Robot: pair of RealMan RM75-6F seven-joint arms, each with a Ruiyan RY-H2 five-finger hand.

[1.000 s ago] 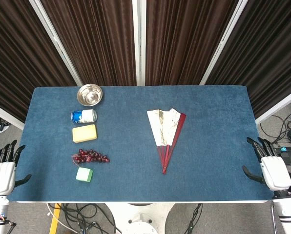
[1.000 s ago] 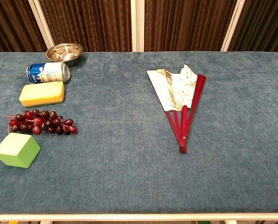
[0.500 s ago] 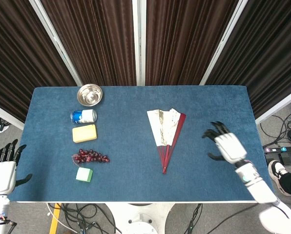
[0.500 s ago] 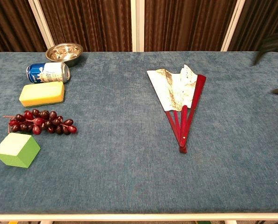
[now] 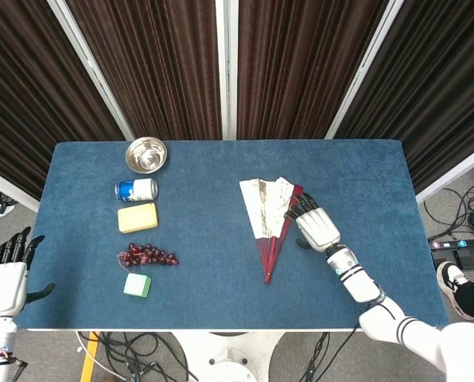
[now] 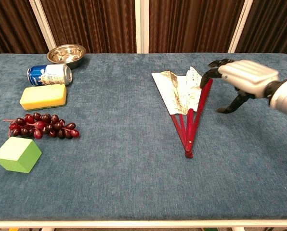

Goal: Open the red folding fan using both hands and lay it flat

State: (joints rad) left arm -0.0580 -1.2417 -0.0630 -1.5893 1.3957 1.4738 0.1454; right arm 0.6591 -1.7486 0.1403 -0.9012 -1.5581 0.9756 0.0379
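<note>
Reaching hand: right hand (image 6: 244,77), fingers spread, empty, over red folding fan (image 6: 184,98) right of centre.
Risk: fingertips shoving the fan.
Left hand (image 5: 5,278): open, lower left.

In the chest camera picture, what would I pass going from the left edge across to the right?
Green block → grapes → red folding fan → right hand. The sponge, can and bowl overlap those on the left, so I leave them out.

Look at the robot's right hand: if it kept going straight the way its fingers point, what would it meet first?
Most likely the red folding fan. The right hand hangs beside the fan's right-hand red outer rib, fingers curled down toward its upper end. Its height above the table is hard to judge, so contact there is probable, not certain.
</note>
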